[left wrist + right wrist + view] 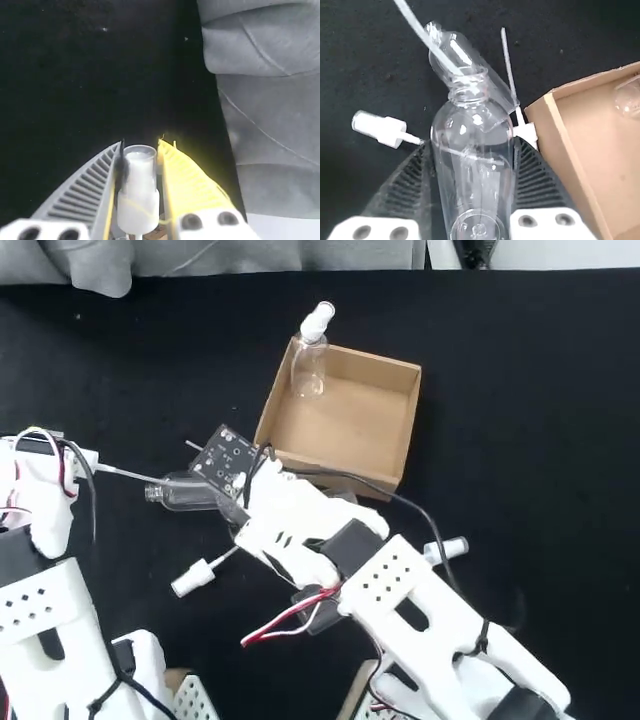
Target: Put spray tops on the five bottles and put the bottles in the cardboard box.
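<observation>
My right gripper [470,145] is shut on a clear bottle [470,170], held near the cardboard box [340,425] with its open neck pointing towards the left arm. My left gripper [140,150] is shut on a white spray top [136,192]. In the high view that spray top [88,458] sends its thin tube [130,476] to the mouth of the held bottle [185,492]. In the right wrist view the tube [422,32] enters the neck. A second clear bottle [447,47] lies just beyond. One capped bottle [310,355] leans in the box's far corner.
A loose spray top [195,578] lies on the black table in front of the right gripper [238,495]. Another spray top [447,550] rests right of the right arm, and a third [525,131] lies against the box wall. Grey cloth [90,260] borders the table's far edge.
</observation>
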You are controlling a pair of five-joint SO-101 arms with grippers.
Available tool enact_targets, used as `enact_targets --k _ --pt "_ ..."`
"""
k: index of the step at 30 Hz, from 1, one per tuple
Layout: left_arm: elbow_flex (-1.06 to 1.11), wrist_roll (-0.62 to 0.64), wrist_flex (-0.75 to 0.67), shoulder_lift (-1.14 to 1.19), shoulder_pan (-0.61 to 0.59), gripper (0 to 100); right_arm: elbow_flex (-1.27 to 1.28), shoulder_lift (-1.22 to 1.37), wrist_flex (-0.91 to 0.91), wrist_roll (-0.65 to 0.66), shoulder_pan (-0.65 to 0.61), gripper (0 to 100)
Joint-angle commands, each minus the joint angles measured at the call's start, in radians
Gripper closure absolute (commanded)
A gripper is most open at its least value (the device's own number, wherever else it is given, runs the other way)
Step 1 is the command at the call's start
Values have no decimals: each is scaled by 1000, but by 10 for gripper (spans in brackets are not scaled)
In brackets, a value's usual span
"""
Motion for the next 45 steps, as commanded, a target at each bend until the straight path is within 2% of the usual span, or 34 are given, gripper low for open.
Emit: enact_targets --k 1,5,14,20,29,45 --pt "-7 -14 -26 -28 16 973 -8 -53 -35 17 20 920" --pt "8 -15 -41 -28 18 973 -7 -53 -35 18 20 920" --pt "131 -15 -198 -28 18 973 -5 -53 -35 18 11 920" --pt "137 -17 -193 -28 67 973 12 -53 -32 18 -43 920" --pt "159 -46 -195 -28 153 973 15 -53 -34 18 -43 920" --pt "170 -44 -180 -28 231 973 13 -53 -35 12 -43 920"
